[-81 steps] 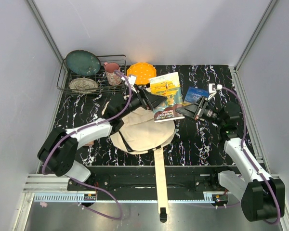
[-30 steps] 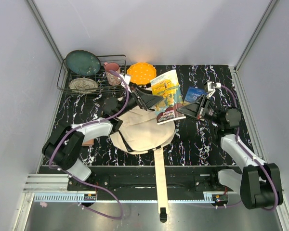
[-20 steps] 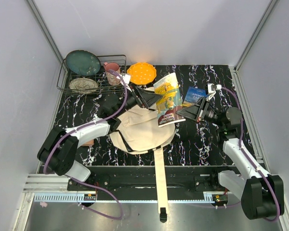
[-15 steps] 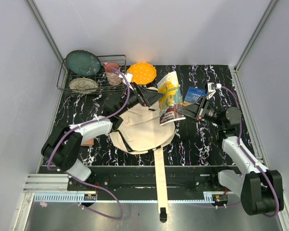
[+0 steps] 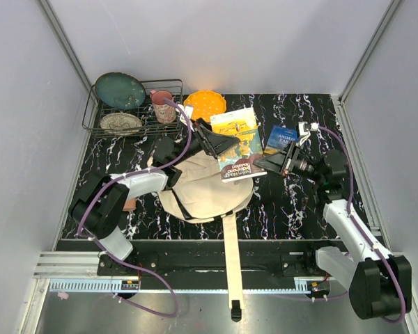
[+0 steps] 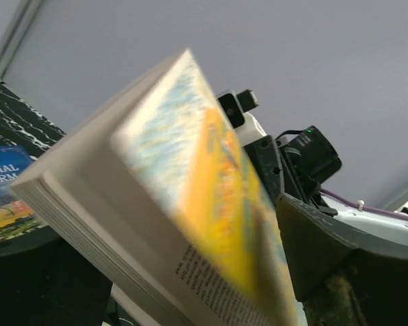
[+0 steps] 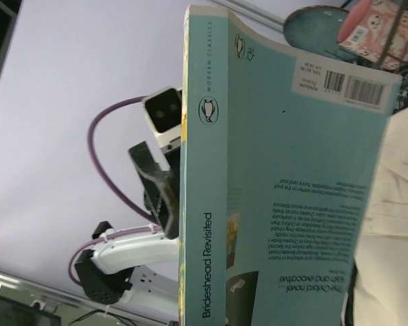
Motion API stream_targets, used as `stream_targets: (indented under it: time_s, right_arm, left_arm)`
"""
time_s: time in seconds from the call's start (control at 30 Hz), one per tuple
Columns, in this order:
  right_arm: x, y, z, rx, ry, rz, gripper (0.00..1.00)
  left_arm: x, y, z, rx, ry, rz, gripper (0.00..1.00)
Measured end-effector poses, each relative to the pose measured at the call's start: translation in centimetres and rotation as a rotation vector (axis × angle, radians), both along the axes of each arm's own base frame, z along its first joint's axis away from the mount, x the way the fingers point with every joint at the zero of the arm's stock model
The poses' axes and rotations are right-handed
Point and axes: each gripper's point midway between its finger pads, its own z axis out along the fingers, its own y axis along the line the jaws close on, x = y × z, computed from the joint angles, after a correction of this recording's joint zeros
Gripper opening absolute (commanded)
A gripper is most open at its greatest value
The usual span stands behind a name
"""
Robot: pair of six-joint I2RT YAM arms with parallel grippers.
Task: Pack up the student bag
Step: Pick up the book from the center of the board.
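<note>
The student bag (image 5: 205, 189), a cream canvas backpack, lies flat mid-table, with one long strap (image 5: 230, 264) running off the near edge. Above its far right part a paperback with a yellow cover (image 5: 238, 139) is held tilted. My right gripper (image 5: 260, 164) is shut on the paperback's near right corner. In the right wrist view its teal back cover and spine (image 7: 285, 190) fill the frame and hide my own fingers. My left gripper (image 5: 223, 144) stands open at the book's left edge. The blurred book (image 6: 163, 204) lies between its fingers (image 6: 326, 251).
A blue book (image 5: 282, 137) lies on the black marbled table behind my right gripper. A wire dish rack (image 5: 97, 122) at the far left holds a green plate (image 5: 120, 90) and a pink cup (image 5: 161, 104). An orange plate (image 5: 205, 104) sits beside the rack.
The paperback stood tipped up on edge half a second ago and now lies flatter and lower over the bag. My right gripper still holds it. My left gripper has stayed open beside it.
</note>
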Motion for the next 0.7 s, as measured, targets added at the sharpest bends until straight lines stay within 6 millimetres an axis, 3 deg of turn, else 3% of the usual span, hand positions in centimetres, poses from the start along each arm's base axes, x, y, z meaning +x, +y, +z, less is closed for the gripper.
stream_targets:
  time_s: [0.03, 0.07, 0.13, 0.17, 0.23, 0.37, 0.47, 0.5, 0.7]
  right_arm:
    - [0.2, 0.0, -0.3, -0.018, 0.006, -0.014, 0.00]
    - [0.4, 0.0, -0.6, -0.036, 0.013, -0.026, 0.00]
    - [1.0, -0.1, -1.4, -0.075, 0.032, -0.054, 0.00]
    - [1.2, -0.2, -1.8, -0.090, 0.040, -0.063, 0.00]
    - [1.5, -0.3, -2.7, -0.123, 0.046, -0.080, 0.00]
    - [1.9, -0.4, -3.8, -0.164, 0.031, -0.097, 0.09]
    - [2.0, -0.4, -4.2, -0.177, 0.036, -0.100, 0.33]
    - [2.1, -0.4, -4.2, -0.180, 0.033, -0.102, 0.59]
    - [3.0, -1.1, -4.3, -0.202, 0.046, -0.204, 0.86]
  left_arm:
    - [-0.2, 0.0, 0.2, -0.006, -0.006, -0.009, 0.76]
    - [-0.4, 0.0, 0.3, -0.010, -0.008, -0.016, 0.57]
    - [-0.5, 0.0, 0.4, -0.010, -0.010, -0.023, 0.39]
    - [-0.5, 0.0, 0.4, -0.012, -0.005, -0.027, 0.22]
    - [-0.6, -0.1, 0.3, -0.008, -0.002, -0.028, 0.04]
    - [-0.5, -0.2, -0.4, 0.010, 0.044, -0.034, 0.00]
    - [-0.3, -0.2, -0.7, 0.026, 0.072, -0.024, 0.00]
    - [-0.2, -0.1, -0.8, 0.034, 0.088, -0.015, 0.00]
    - [-0.1, 0.5, -0.5, 0.023, 0.120, 0.061, 0.00]
